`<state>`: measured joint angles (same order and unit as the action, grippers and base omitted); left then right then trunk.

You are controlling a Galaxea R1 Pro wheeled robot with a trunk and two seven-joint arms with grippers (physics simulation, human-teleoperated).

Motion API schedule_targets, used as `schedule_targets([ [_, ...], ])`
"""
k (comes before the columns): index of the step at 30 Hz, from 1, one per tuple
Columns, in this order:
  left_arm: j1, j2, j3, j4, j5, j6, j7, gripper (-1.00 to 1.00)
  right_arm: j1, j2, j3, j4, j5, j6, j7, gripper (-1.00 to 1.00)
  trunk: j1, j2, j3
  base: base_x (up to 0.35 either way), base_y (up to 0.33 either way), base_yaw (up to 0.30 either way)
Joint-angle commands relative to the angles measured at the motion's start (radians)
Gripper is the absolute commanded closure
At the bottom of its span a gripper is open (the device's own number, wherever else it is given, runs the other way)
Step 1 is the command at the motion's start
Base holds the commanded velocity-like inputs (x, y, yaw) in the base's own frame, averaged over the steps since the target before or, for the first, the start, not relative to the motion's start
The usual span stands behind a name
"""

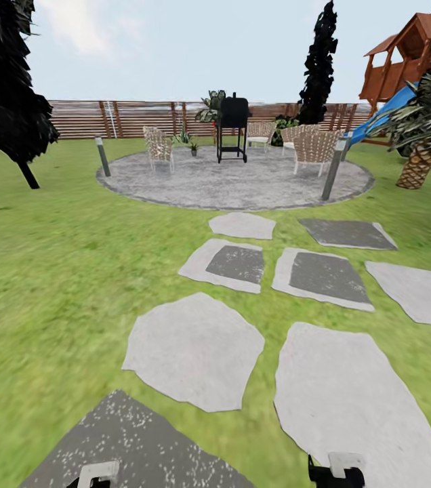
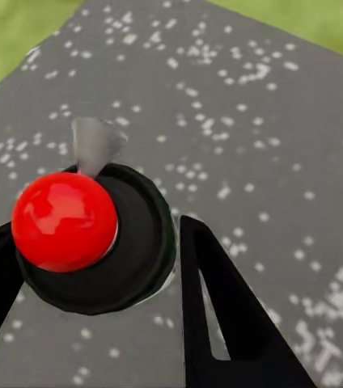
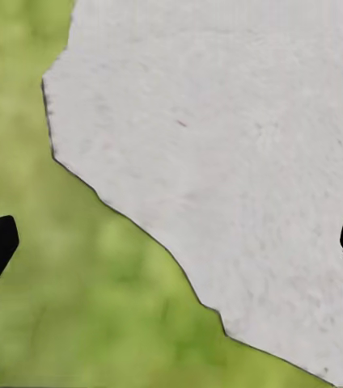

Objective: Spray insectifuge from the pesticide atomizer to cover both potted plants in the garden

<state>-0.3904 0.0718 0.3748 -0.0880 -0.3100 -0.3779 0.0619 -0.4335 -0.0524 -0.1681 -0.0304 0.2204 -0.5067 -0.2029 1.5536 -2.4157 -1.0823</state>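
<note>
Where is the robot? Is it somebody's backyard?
Yes, it looks like a backyard garden. There is green lawn with grey stepping slabs, a round patio with wicker chairs and a black grill, a wooden fence behind, and a play tower with a blue slide.

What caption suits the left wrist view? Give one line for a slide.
Left gripper shut on the pesticide atomizer, red top facing the camera, above a dark speckled slab.

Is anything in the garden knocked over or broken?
Nothing stands out. The chairs and the grill stand upright on the patio, and the stepping slabs lie flat in the lawn. The left gripper holds the pesticide atomizer.
</note>
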Motion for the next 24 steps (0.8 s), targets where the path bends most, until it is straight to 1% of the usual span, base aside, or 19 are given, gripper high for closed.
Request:
schedule_targets([
  [1,-0.001,0.000,0.004,0.001,-0.011,-0.004,0.006,1.00,-0.001,0.000,-0.007,0.001,0.011,-0.003,-0.004,-1.00,0.000,0.000,-0.001,0.338,0.000,0.000],
  [24,-0.001,0.000,0.004,0.002,-0.010,-0.004,0.006,1.00,-0.001,0.002,-0.007,0.001,0.011,-0.003,-0.004,-1.00,0.000,0.000,-0.001,0.338,0.000,0.000],
])
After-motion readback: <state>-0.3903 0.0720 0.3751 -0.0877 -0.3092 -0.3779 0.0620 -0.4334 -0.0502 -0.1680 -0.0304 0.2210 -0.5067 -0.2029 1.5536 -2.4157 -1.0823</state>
